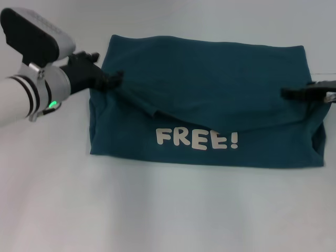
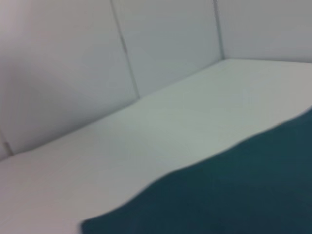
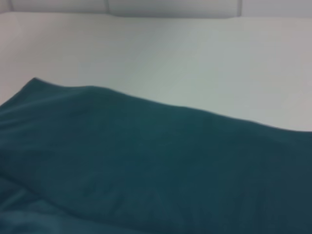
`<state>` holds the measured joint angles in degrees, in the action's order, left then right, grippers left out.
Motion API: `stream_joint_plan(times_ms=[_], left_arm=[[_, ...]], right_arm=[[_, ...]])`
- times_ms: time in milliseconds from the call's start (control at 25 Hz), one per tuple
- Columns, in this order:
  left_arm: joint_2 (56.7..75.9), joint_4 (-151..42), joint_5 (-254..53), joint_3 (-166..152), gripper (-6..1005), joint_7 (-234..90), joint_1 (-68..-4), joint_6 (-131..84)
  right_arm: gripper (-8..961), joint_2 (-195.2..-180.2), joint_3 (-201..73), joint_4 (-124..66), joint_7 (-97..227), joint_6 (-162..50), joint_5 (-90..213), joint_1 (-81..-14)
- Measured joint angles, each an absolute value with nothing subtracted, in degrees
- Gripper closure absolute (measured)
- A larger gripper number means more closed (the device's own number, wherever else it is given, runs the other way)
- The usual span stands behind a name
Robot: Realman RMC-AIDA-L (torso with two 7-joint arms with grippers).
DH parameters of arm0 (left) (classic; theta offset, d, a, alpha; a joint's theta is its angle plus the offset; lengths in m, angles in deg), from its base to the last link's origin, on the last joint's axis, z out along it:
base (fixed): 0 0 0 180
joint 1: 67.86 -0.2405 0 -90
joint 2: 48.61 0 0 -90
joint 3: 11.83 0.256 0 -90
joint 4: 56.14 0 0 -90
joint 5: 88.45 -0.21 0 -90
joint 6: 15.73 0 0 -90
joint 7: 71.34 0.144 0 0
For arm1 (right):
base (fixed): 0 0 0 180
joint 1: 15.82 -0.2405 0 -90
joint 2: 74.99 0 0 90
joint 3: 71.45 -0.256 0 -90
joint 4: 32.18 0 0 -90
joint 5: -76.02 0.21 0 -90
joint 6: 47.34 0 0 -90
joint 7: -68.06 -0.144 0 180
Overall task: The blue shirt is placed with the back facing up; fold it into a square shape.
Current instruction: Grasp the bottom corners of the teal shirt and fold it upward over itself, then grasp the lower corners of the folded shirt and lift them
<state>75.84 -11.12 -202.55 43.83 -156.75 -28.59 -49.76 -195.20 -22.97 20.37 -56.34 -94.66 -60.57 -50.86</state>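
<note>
Left gripper (image 1: 113, 79) is seen at the left edge of the blue shirt (image 1: 210, 84), its black tips narrowed and apparently pinching a fold; the pinch itself cannot be confirmed. Right gripper (image 1: 294, 93) sits at the shirt's right edge, its fingers' spread not readable. The shirt lies as a wide, partly folded rectangle mid-worktop (image 1: 157, 210), white lettering toward the near edge. Fabric is judged soft, light and limp, prone to sagging; doubled side edges are judged best for gripping.
</note>
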Motion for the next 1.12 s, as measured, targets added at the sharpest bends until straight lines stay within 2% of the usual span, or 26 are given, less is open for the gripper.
stream_joint_plan(times_ms=[120, 320, 640, 840, 1120], left_arm=[[75.79, -9.5, -202.6, 45.0, 264, -159.1, -30.5, -55.1], [75.45, -5.8, -200.8, 40.2, 269, -166.4, -32.8, -69.7], [75.1, -3.8, -185.6, 25.8, 277, -167.8, -36.2, -98.2], [75.93, -2.7, -184.5, 26.4, 281, -165.8, -39.4, -100.9], [75.93, -9.2, -176.3, 23.6, 276, -161.7, -40.9, -98.2]], right_arm=[[135, -194.91, -18.9, 21.3, -60.9, -96.0, -60.6, -50.3], [148, -195.32, -15.1, 24.4, -63.2, -98.2, -59.3, -49.2], [150, -194.98, -12.6, 27.4, -57.9, -98.5, -51.9, -47.1], [149, -194.84, -13.0, 27.1, -53.2, -98.1, -50.2, -47.0], [152, -194.97, -13.3, 26.7, -52.0, -97.8, -48.8, -46.9]])
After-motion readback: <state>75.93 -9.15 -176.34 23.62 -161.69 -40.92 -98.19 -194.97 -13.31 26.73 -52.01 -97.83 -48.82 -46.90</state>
